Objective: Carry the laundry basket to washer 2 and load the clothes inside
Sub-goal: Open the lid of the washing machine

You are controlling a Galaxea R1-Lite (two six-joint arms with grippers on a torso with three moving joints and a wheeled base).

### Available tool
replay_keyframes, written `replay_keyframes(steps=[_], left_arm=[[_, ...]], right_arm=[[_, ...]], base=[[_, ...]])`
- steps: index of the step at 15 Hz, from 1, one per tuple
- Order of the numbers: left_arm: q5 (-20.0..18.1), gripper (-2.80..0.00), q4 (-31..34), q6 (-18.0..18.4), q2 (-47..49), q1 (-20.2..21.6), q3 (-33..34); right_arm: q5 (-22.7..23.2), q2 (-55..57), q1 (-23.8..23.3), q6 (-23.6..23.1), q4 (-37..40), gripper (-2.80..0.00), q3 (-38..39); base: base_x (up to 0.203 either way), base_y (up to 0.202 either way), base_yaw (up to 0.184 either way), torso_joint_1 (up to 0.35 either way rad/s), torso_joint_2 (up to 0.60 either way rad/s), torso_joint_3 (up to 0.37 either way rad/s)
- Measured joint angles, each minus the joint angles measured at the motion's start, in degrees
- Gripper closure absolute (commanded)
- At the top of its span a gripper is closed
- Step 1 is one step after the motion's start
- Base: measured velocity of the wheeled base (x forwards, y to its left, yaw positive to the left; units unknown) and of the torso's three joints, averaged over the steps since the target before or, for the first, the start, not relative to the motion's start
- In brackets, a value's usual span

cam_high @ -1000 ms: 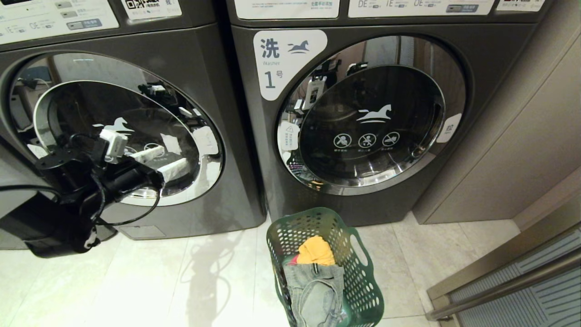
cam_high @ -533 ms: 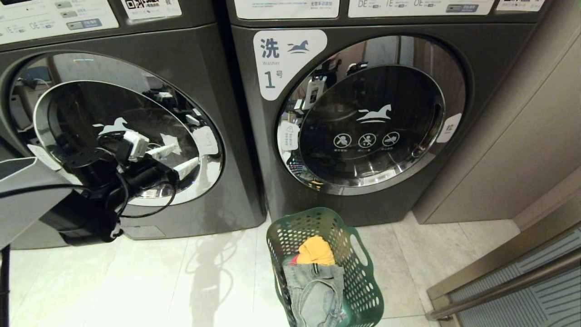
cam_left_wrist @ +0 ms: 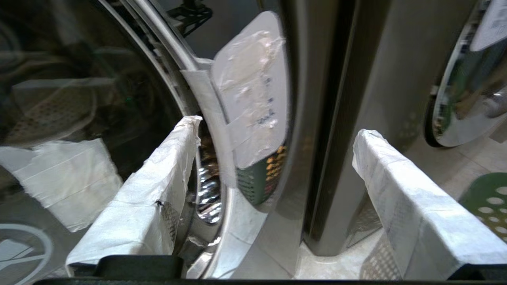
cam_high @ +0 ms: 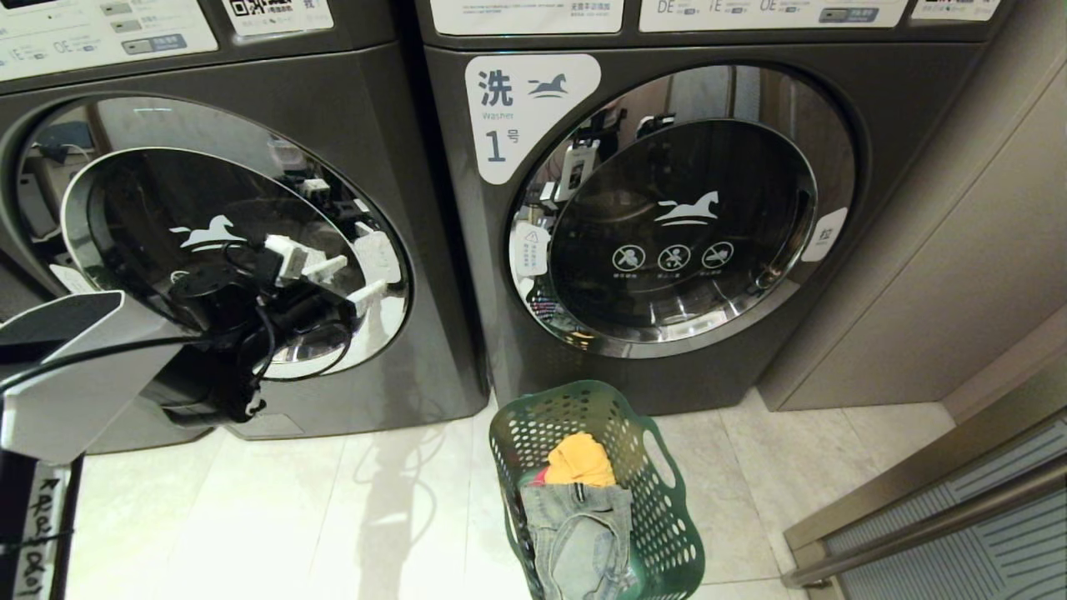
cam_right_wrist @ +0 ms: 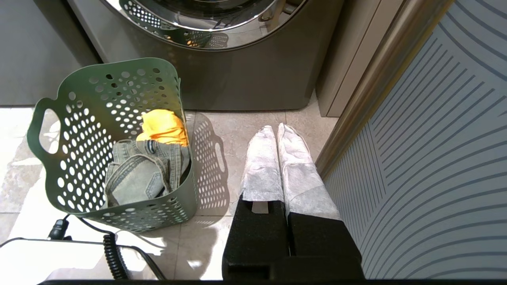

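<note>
The dark green laundry basket (cam_high: 667, 500) (cam_right_wrist: 79, 118) stands on the tile floor below the washer labelled 1. The clothes lie inside it: grey jeans (cam_high: 579, 533) (cam_right_wrist: 138, 174), a yellow-orange cloth (cam_high: 579, 460) (cam_right_wrist: 164, 126) and a sliver of red cloth (cam_high: 538, 477). The left-hand washer (cam_high: 417, 208) is washer 2. Its number is out of view and its round door (cam_high: 208, 233) is shut. My left gripper (cam_high: 346, 282) (cam_left_wrist: 279, 128) is open in front of that door's right rim, by a taped white label (cam_left_wrist: 249, 91). My right gripper (cam_right_wrist: 273, 127) hangs shut over the floor, right of the basket.
The washer labelled 1 (cam_high: 667, 225) stands right of washer 2. A beige cabinet side (cam_high: 959, 250) and a striped panel in a bronze frame (cam_high: 959, 500) (cam_right_wrist: 435, 158) close off the right. A coiled black cable (cam_right_wrist: 111, 253) lies near the basket.
My left arm has swung to the right across washer 2's door, bringing the open gripper up to the door's right rim. The basket and clothes have not moved.
</note>
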Motion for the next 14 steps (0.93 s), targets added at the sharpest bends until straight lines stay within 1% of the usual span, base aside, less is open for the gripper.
replay_keyframes(steps=[3,14], left_arm=[[3.07,-2.8,0.86,0.0,1.37,-0.37,-2.47],[3.38,-2.8,6.92,-0.17,5.56,-2.64,-12.67]], right_arm=[[-0.01,0.0,-0.02,0.02,0.0,0.0,0.0],[-0.01,0.0,-0.02,0.02,-0.02,0.0,0.0]], base=[[0.0,0.0,0.0,0.0,0.0,0.0],[0.0,0.0,0.0,0.0,0.0,0.0]])
